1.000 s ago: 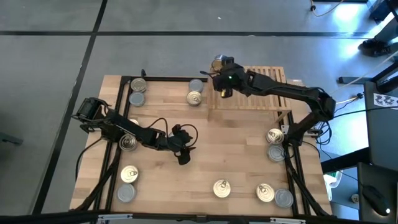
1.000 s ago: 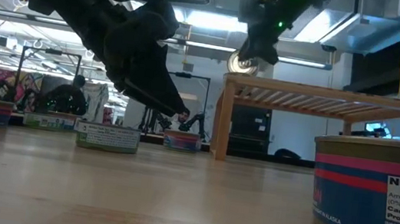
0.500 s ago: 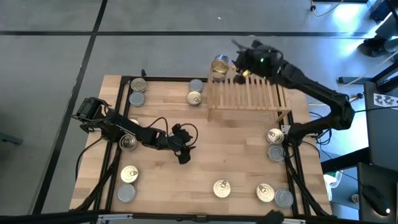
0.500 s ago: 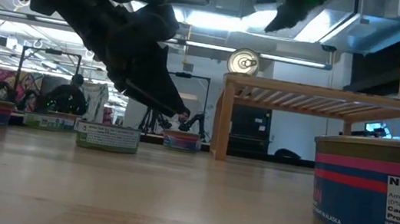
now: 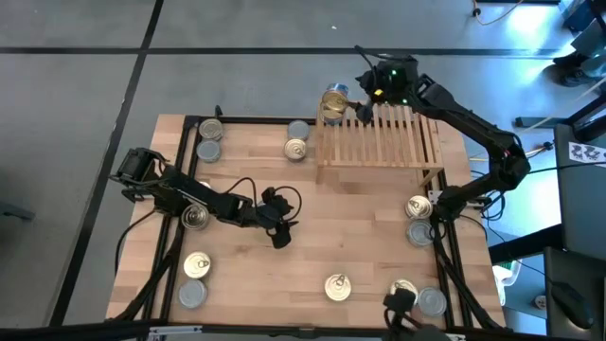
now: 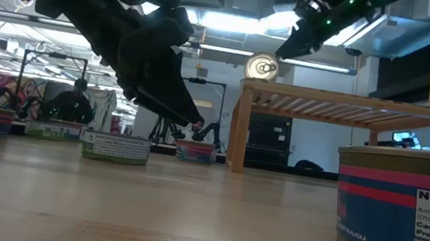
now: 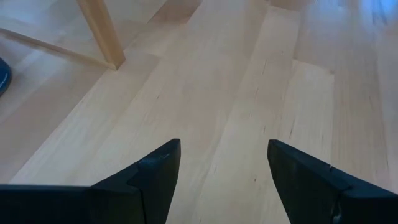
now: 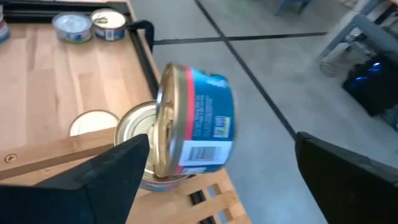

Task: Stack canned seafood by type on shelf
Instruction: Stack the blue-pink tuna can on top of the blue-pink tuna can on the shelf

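Right claw [image 5: 365,93] wide open, blue can [image 8: 198,119] tipped on edge just ahead at shelf [image 5: 398,142] corner; left claw [image 7: 221,171] open over bare surface [image 7: 249,81].

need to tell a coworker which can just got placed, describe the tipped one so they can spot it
Find the slatted wooden shelf at the table's far edge. At its far left corner, just ahead of the open right gripper, sits a blue-labelled can. Unlike every can lying flat on the table, it stands on edge, leaning atop another can.
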You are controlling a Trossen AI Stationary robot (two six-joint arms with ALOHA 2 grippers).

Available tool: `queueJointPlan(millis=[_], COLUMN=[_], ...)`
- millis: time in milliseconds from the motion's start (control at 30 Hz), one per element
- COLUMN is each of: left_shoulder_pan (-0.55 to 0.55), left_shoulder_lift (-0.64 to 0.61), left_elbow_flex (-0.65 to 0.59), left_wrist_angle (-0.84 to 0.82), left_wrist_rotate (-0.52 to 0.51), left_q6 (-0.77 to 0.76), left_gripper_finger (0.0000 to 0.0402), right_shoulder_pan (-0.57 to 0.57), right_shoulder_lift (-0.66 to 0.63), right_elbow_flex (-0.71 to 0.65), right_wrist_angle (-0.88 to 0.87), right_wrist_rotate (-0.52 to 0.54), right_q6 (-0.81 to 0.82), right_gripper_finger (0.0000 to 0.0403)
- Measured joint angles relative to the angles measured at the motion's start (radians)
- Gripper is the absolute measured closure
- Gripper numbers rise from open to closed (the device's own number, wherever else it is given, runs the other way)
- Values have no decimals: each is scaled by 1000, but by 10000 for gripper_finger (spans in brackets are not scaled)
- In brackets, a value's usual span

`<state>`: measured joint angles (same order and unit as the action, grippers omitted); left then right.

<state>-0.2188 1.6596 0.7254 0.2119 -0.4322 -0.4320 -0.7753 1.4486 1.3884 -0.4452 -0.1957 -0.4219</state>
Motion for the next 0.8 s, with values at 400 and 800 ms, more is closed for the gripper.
queueJointPlan(millis=[400,800], left_shoulder_pan=[0,0], left_shoulder_lift=[0,0], left_elbow_flex=[0,0], left_wrist_angle=[0,0], left_wrist_rotate=[0,0], left_q6=[0,12], left_gripper_finger=[163,163], right_shoulder_pan=[2,3], right_shoulder_lift=[77,112], right_elbow_flex=[0,0], right_wrist_angle=[49,51], right_wrist_rotate=[-7,-52], right_q6=[-2,31], right_gripper_finger=[11,79])
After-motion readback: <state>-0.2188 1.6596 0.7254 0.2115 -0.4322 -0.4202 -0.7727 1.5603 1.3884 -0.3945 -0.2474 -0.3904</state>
